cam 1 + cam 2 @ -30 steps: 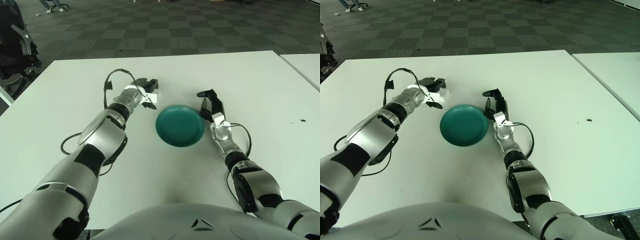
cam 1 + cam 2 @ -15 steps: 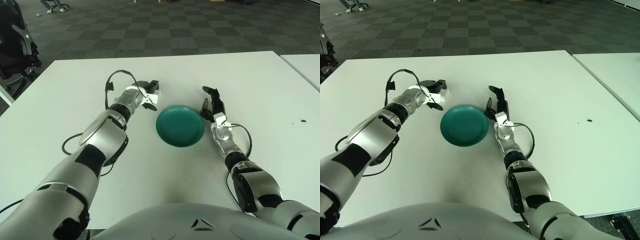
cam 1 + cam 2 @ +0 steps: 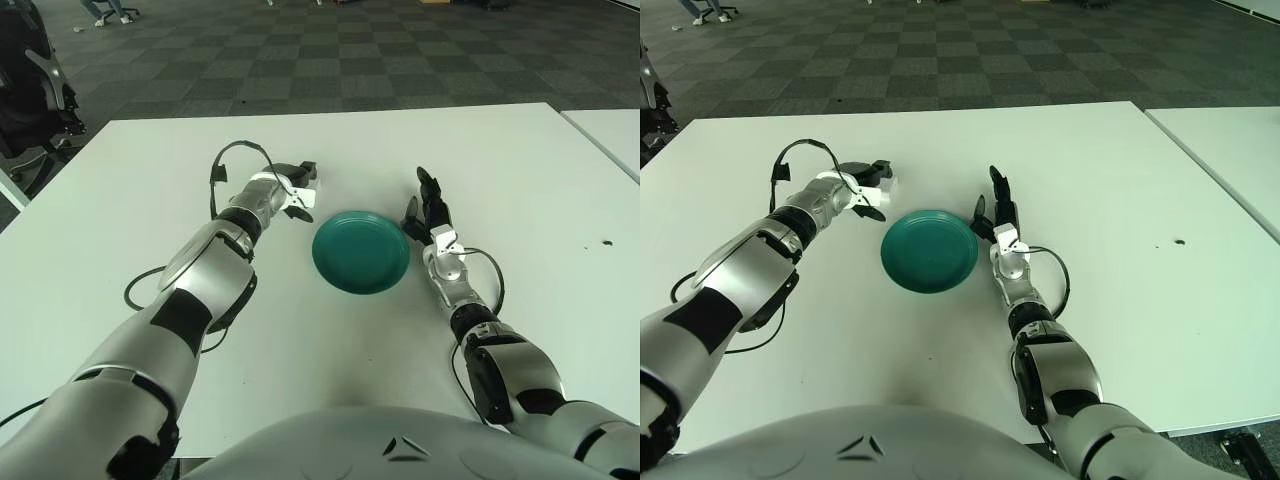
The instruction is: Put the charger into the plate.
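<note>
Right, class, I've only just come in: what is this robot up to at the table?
The robot's left hand is open around a small white charger on the white table, just left of and behind a round teal plate. The plate holds nothing yet. Its right hand waits beside the plate's right edge, fingers open and pointing up, holding nothing.

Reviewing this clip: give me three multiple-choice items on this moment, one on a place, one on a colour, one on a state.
1. Where is the charger?
A. in the plate
B. between the left robot hand's open fingers, left of the plate
C. at the table's right edge

2. What colour is the plate?
A. teal
B. red
C. white

3. How is the right robot hand?
A. gripping the plate
B. holding the charger
C. open, beside the plate

Answers: 1 B, fingers still open around the white charger; 2 A, the dish is teal; 3 C, fingers extended, holding nothing.
</note>
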`<action>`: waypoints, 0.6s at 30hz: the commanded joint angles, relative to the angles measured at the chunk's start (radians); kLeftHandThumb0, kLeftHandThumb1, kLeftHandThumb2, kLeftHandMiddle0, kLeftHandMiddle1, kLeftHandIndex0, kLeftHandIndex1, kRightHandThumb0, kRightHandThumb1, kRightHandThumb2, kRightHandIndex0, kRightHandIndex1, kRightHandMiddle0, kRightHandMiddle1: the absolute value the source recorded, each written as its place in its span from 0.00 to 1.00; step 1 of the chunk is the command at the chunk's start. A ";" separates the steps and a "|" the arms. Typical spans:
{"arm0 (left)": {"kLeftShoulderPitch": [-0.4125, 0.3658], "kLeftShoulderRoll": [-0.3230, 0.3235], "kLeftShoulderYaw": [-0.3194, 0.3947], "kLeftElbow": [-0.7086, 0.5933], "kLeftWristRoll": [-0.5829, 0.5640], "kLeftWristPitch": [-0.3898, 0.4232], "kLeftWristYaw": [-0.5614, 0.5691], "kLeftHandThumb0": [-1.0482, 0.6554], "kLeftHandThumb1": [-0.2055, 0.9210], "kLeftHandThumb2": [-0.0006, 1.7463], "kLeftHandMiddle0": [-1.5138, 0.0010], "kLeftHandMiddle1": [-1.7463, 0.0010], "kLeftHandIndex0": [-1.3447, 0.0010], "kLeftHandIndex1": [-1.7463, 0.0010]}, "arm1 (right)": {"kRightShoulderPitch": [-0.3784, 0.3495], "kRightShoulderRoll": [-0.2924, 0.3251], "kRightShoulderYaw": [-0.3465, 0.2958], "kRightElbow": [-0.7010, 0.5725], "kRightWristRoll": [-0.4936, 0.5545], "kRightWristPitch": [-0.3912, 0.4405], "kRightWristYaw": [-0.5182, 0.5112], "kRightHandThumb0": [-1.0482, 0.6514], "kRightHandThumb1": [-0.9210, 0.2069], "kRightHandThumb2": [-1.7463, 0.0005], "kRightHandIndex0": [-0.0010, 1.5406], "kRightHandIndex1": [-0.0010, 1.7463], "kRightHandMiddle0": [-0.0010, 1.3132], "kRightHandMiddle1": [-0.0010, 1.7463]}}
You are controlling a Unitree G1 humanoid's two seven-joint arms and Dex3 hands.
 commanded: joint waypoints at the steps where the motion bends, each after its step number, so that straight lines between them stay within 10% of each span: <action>1: 0.048 0.007 -0.011 0.021 0.013 0.027 -0.035 0.05 1.00 0.21 0.81 0.98 1.00 0.50 | 0.196 0.039 -0.007 0.145 0.020 0.118 0.026 0.00 0.00 0.40 0.00 0.00 0.00 0.01; 18: 0.091 0.025 -0.005 0.021 0.001 0.044 -0.093 0.03 1.00 0.27 0.69 0.94 1.00 0.47 | 0.188 0.027 -0.015 0.148 0.030 0.143 0.049 0.00 0.00 0.42 0.00 0.00 0.00 0.00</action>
